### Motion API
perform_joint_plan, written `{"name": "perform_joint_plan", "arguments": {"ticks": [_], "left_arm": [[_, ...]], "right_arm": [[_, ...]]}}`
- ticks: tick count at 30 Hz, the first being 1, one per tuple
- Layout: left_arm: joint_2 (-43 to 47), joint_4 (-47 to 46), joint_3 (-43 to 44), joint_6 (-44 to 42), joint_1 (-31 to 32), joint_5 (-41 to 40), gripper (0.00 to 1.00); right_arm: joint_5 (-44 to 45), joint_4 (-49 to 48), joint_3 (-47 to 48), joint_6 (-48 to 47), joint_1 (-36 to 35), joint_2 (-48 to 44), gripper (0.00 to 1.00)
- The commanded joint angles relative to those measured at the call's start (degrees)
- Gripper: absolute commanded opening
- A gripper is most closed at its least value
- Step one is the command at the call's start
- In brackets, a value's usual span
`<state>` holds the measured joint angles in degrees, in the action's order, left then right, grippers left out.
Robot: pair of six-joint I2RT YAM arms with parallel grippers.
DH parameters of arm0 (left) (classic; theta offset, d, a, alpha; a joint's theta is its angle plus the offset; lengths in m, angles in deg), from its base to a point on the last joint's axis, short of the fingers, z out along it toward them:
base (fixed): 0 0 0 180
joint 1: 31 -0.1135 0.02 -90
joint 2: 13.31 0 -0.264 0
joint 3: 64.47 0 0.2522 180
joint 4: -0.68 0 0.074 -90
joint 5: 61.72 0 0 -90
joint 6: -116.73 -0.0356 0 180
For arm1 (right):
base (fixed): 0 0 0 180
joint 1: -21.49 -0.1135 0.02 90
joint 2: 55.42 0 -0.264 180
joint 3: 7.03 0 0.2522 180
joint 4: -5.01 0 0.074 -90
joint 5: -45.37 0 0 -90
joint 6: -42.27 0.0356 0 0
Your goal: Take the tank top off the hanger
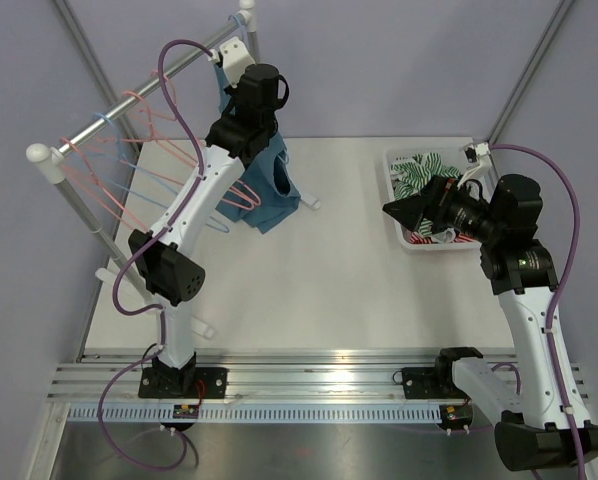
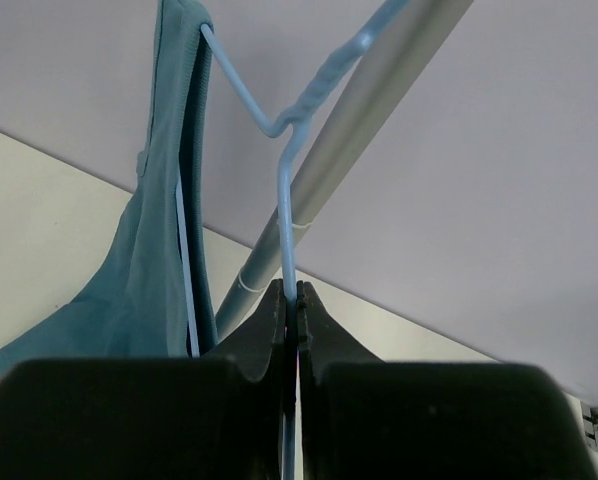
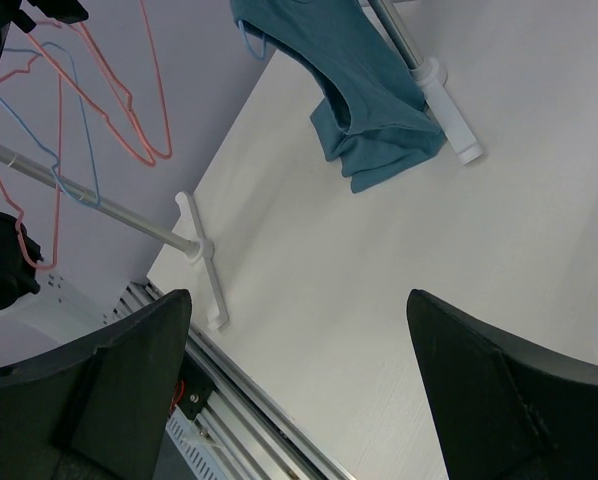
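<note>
A teal tank top (image 1: 269,185) hangs from a light blue wire hanger (image 2: 289,130) hooked on the grey rail (image 1: 149,90) at its far end. It also shows in the left wrist view (image 2: 149,270) and the right wrist view (image 3: 364,85). My left gripper (image 2: 291,300) is shut on the hanger's wire just under the twisted neck, up by the rail (image 2: 379,110). My right gripper (image 3: 299,320) is open and empty, held above the table to the right, apart from the garment.
Several empty pink and blue hangers (image 1: 149,170) hang along the rail. The rack's white feet (image 1: 204,325) rest on the table. A white basket (image 1: 404,235) with green and white clothes sits at the right, under my right arm.
</note>
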<state>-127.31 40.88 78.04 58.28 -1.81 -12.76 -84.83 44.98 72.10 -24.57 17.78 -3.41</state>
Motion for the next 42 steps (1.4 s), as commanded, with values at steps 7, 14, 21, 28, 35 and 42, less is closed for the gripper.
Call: {"name": "perform_joint_plan", "arguments": {"ticks": [7, 14, 21, 28, 35, 42], "left_arm": [[2.3, -3.7, 4.6, -0.4, 0.0, -5.1, 0.00], [5.0, -4.1, 6.7, -2.5, 0.3, -4.6, 0.00], [12.6, -6.0, -0.5, -3.2, 3.1, -2.6, 0.00], [22.8, -8.3, -10.9, -3.3, 6.1, -0.7, 0.00], [29.7, -4.4, -18.0, 1.1, 6.5, 13.1, 0.00], [41.3, -7.2, -32.8, 6.1, 7.6, 33.3, 0.00]], "right_arm": [[-2.2, -3.3, 2.1, -0.3, -0.4, -1.2, 0.96], [-2.4, -4.2, 2.0, 0.6, -0.4, -1.3, 0.96], [-2.0, -4.9, 1.3, 0.3, -0.4, -0.6, 0.98], [-2.5, -6.0, -0.1, 0.5, -0.4, 1.4, 0.99], [-1.4, -5.2, 0.4, 0.1, -0.4, 2.9, 0.99], [-4.0, -7.6, 1.2, 2.1, -0.4, 4.8, 1.00]]}}
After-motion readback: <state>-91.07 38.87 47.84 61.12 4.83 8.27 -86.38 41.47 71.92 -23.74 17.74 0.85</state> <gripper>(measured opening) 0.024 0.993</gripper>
